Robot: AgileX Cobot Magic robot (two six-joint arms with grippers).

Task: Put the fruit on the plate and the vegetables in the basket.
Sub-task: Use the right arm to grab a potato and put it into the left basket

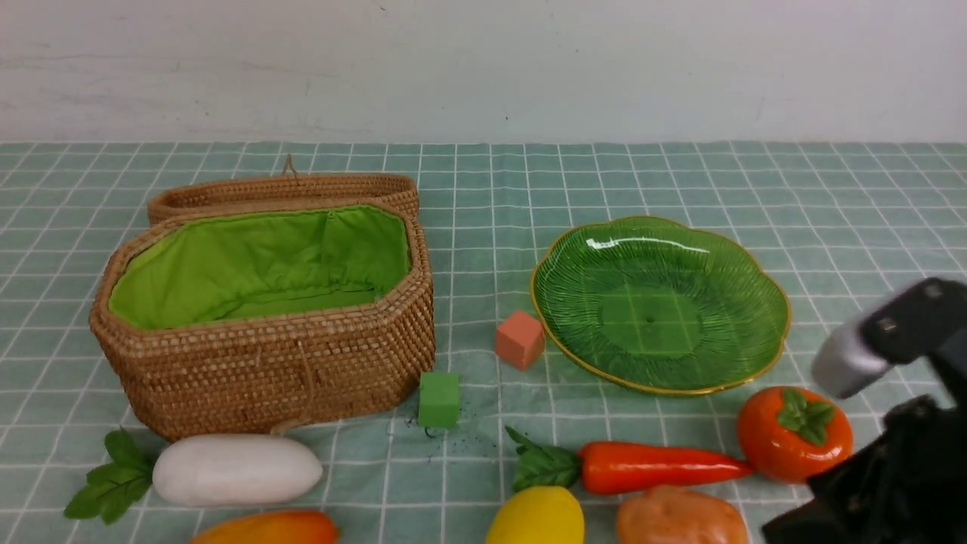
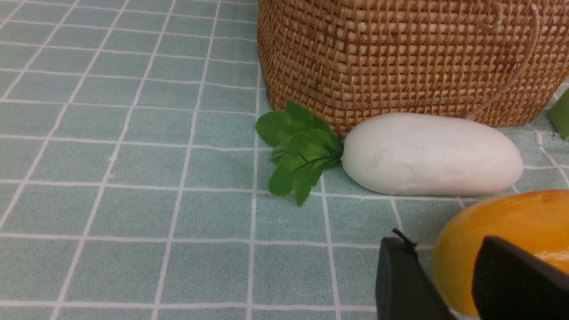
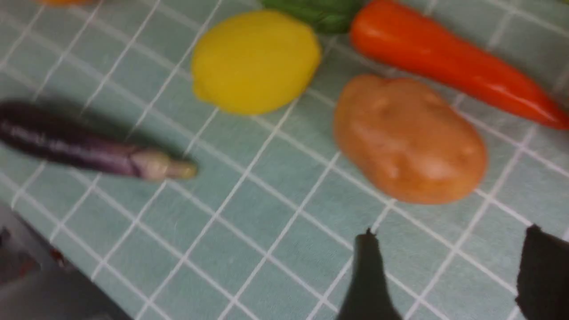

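Your desk (image 1: 680,174) is all green squares with white lines, and a white wall (image 1: 483,68) stands behind. Your left jaws stand a little apart, empty. The mango (image 2: 511,218) lies just past them, with the radish (image 2: 431,153) and basket (image 2: 400,58) beyond. Your right jaws gape wide, empty. The potato (image 3: 409,138) lies just ahead, with the lemon (image 3: 255,60) and carrot (image 3: 444,58) behind it. The plate (image 1: 657,302) sits farther on.

Mouth of basket (image 1: 264,378) open from above, lining bare; lid (image 1: 283,193) lies behind it, out of the way; plate (image 1: 657,302) bare, clear drop from above; salmon cube (image 1: 520,340) just off its left rim, green cube (image 1: 439,399) at basket's near right corner (open lane between them); near edge crowded: radish (image 1: 236,468) just beside basket wall; carrot (image 1: 657,466), persimmon (image 1: 793,433), lemon (image 1: 536,517), potato (image 1: 680,520) packed close; right arm (image 1: 899,468) looms over the right corner.
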